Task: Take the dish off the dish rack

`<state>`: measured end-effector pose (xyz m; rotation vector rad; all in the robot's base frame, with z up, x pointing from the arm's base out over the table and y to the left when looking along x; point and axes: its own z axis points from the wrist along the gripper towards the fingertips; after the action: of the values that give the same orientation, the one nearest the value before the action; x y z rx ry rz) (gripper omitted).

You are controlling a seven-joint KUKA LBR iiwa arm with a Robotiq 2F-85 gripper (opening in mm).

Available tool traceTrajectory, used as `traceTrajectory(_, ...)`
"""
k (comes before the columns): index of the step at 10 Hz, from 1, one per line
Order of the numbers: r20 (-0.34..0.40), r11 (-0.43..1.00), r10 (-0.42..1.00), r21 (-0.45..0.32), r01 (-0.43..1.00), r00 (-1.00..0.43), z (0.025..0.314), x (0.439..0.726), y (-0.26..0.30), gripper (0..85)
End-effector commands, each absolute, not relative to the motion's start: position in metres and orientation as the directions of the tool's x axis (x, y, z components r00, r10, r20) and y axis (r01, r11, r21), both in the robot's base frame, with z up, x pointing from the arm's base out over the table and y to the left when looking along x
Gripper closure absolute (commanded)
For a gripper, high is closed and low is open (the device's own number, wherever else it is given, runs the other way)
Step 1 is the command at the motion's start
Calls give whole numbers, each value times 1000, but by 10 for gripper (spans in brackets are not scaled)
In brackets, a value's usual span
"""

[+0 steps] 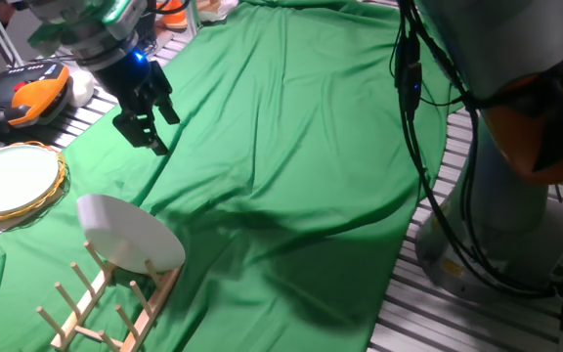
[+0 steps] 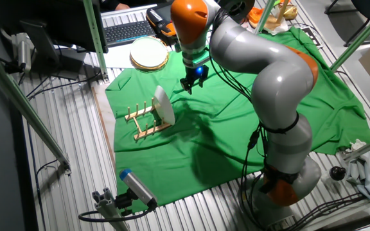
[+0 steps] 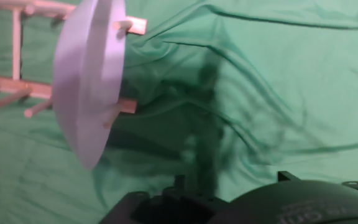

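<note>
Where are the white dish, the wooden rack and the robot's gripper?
dish (image 1: 130, 235), one fixed view, middle of its face.
dish rack (image 1: 81, 313), one fixed view, a rail between pegs.
gripper (image 1: 154, 132), one fixed view, between its fingertips.

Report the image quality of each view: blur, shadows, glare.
Hand view: soft and slightly blurred, with a dark shadow across the green cloth beside the dish. One fixed view: fairly sharp, the end effector a little soft, blue glow above it. The other fixed view: evenly lit, sharp, no glare on the dish rack.
</note>
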<state>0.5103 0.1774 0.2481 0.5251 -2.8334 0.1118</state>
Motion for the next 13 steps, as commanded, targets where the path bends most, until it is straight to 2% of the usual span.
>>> traceTrajectory(1, 264, 933, -341, -25, -360, -902, 247, 509, 180, 170)
traceTrajectory(6, 264, 972, -230, 10, -235, -937, 240, 495, 193, 170)
traceTrajectory(10, 240, 988, -127, -52, -143, -962, 240, 495, 192, 170)
traceTrajectory(13, 237, 999, -6, -40, -15, -972, 240, 495, 192, 170)
